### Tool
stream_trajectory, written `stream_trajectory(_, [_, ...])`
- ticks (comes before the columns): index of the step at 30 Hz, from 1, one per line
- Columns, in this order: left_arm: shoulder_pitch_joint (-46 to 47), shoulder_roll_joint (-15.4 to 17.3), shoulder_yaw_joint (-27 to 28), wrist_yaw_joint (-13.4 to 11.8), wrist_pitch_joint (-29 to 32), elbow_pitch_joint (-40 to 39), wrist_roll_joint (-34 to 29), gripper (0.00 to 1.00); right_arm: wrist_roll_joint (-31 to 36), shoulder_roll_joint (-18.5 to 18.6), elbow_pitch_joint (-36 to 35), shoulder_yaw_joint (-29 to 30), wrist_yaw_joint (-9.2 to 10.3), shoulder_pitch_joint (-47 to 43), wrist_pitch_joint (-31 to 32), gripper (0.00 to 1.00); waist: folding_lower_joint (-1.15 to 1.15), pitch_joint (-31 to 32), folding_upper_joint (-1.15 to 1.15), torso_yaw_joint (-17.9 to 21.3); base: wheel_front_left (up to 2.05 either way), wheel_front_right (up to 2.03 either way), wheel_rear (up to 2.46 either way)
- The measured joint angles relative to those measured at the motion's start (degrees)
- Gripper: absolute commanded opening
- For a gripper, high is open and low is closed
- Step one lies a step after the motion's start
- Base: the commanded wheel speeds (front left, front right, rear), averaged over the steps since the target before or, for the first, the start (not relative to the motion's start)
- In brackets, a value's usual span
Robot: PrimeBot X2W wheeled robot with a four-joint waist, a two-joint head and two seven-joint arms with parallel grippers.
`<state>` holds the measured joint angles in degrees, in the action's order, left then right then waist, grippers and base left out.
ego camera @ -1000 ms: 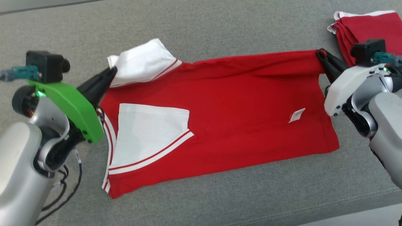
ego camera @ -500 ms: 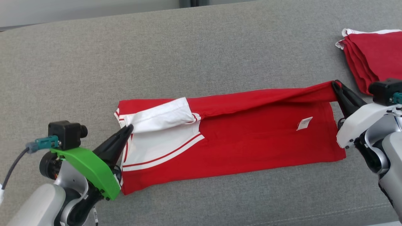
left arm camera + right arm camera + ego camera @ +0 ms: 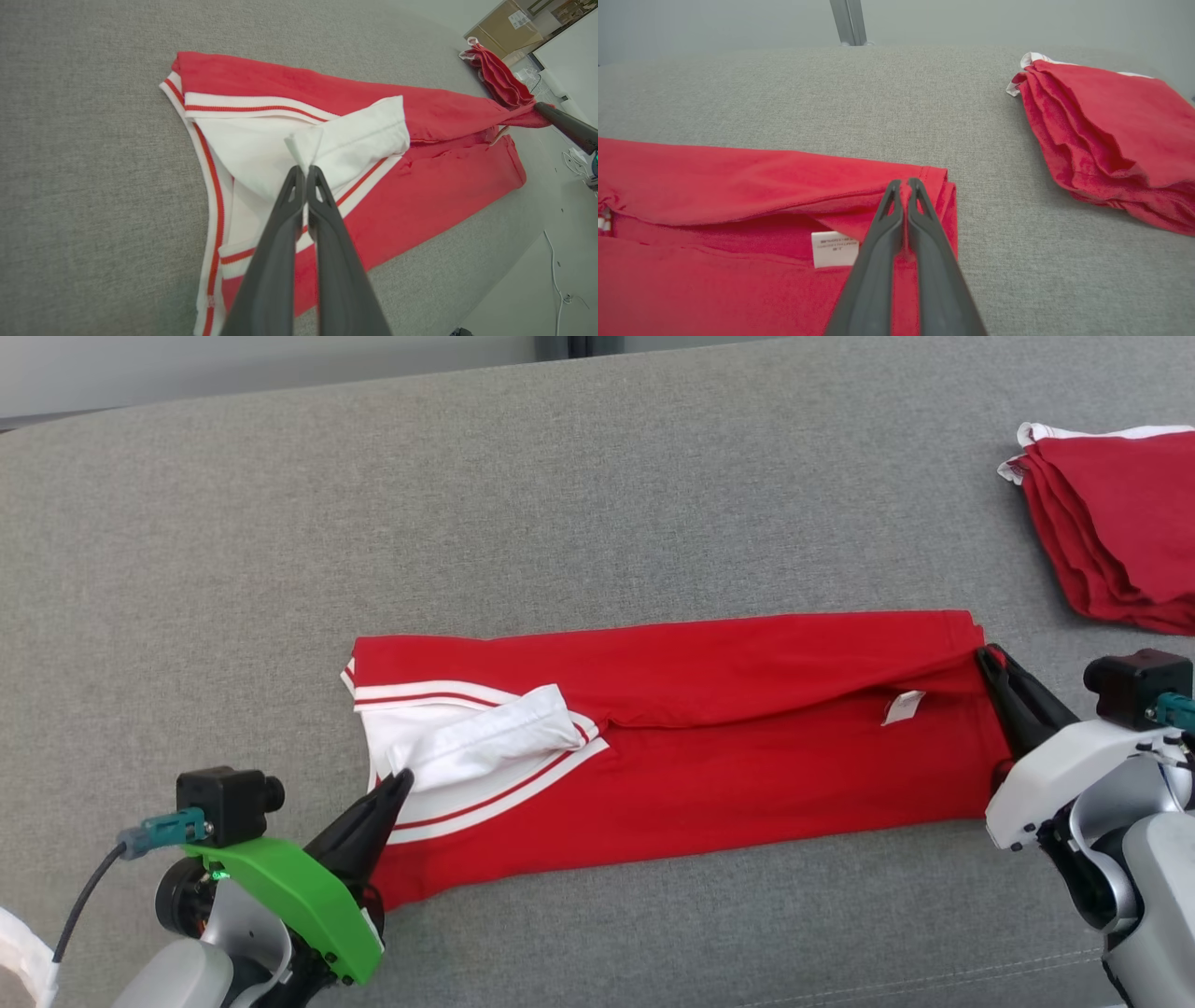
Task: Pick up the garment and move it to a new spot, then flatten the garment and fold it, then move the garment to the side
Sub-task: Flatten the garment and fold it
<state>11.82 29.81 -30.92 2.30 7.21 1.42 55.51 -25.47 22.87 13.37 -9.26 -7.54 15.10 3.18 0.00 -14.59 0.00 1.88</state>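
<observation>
Your left gripper point(image 3: 401, 777) pinches the white sleeve point(image 3: 476, 742), your right gripper point(image 3: 983, 655) the red hem point(image 3: 945, 200). The shirt point(image 3: 747, 765) lies half-folded on the grey cushion point(image 3: 597, 504). Let go unevenly and the fold may skew.

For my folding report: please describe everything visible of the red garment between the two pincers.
The garment is a red soft-looking shirt with a white sleeve, striped red-and-white trim and a white label. It lies folded lengthwise in a long band on the grey fabric surface. The left pincer is shut on a corner of that sleeve; the right pincer is shut on the red hem at the other end.
</observation>
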Motion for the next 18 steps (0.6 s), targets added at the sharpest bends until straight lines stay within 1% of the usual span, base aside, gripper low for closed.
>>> stream_trajectory(2, [-0.71, -0.35, -0.01, -0.02, -0.68, 0.49, 0.22, 0.0, 0.6, -1.07, -0.23, 0.86, 0.0, -1.19, -0.16, 0.14, 0.0, 0.33, 0.0, -0.06, 0.0, 0.0, 0.0])
stream_trajectory(3, [-0.92, -0.38, -0.1, -0.01, -0.77, 0.63, 0.24, 0.0, 0.9, -1.34, -0.27, 1.12, 0.0, -1.69, -0.24, 0.18, 0.0, 0.49, 0.01, -0.09, 0.0, 0.0, 0.0])
stream_trajectory(4, [-1.18, -0.44, -0.13, -0.03, -1.19, 0.83, 0.24, 0.0, 1.13, -1.8, -0.23, 1.72, 0.0, -2.31, -0.38, 0.26, 0.0, 0.7, 0.0, -0.13, 0.0, 0.0, 0.0])
stream_trajectory(6, [-1.73, -0.64, -0.11, -0.05, -2.0, 1.08, 0.23, 0.43, 1.4, -2.69, -0.09, 2.69, 0.0, -3.26, -1.02, 0.63, 0.0, 1.13, 0.0, -0.22, 0.0, 0.0, 0.0])
stream_trajectory(7, [-1.93, -0.75, -0.16, -0.05, -2.24, 1.08, 0.22, 0.81, 1.6, -3.07, -0.09, 3.04, 0.0, -3.6, -1.13, 1.0, 0.0, 1.31, 0.0, -0.24, 0.0, 0.0, 0.0])
stream_trajectory(8, [-2.45, -0.99, -0.04, -0.27, -2.96, 1.04, 0.21, 1.0, 1.86, -3.69, -0.1, 3.81, 0.0, -4.1, -1.46, 1.0, 0.0, 1.54, 0.0, -0.25, 0.0, 0.0, 0.0])
stream_trajectory(14, [-4.87, -1.42, 2.77, -2.46, -8.6, -1.02, -0.62, 1.0, 2.58, -5.81, -0.48, 7.66, 0.0, -6.83, -3.23, 1.0, 0.0, 2.72, 0.0, -0.28, 0.0, 0.0, 0.0])
stream_trajectory(18, [-5.66, -1.82, 4.99, -5.45, -13.74, -2.7, -3.12, 1.0, 2.74, -7.14, -1.41, 11.0, 0.01, -8.59, -4.14, 1.0, 0.0, 3.53, 0.0, -0.4, 0.0, 0.0, 0.0])
